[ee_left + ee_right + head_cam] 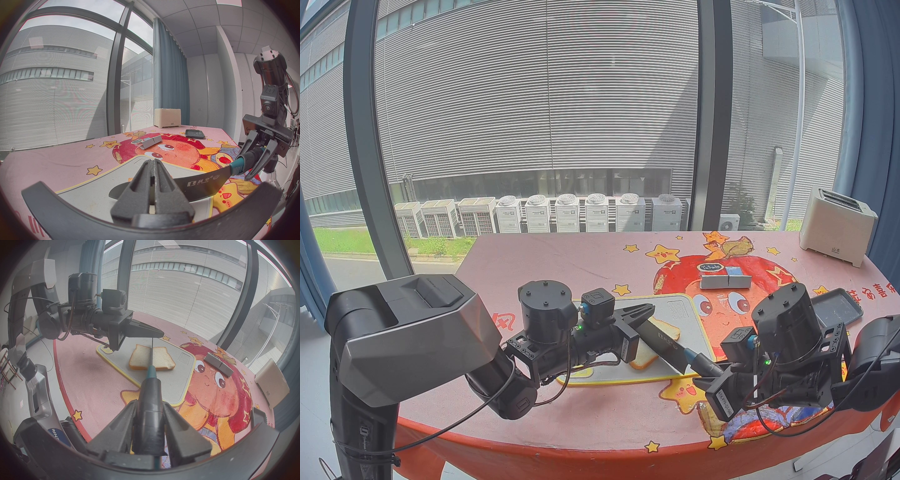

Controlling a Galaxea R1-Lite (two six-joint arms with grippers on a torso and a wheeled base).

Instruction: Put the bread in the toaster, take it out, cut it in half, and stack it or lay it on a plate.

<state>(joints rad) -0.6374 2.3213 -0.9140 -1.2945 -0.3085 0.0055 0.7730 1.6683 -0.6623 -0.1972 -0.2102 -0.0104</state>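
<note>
1. Bread (139, 358) lies flat on the board (689, 317), just ahead of both my grippers.
2. My right gripper (150, 408) is clamped on the knife (200, 185) handle. The blade stands on edge across the bread's middle.
3. My left gripper (153, 168), fingers pressed together and holding nothing, hangs over the bread's left side with its tip near the blade. I cannot tell whether it touches the slice.
4. Blade and left gripper hide part of the bread in my head view.
5. Beyond the board a grey block (725, 281) sits on the table (581, 256), and a dark tray (836, 307) lies to the right.
6. The toaster (837, 226) stands at the far right corner, well apart.
</note>
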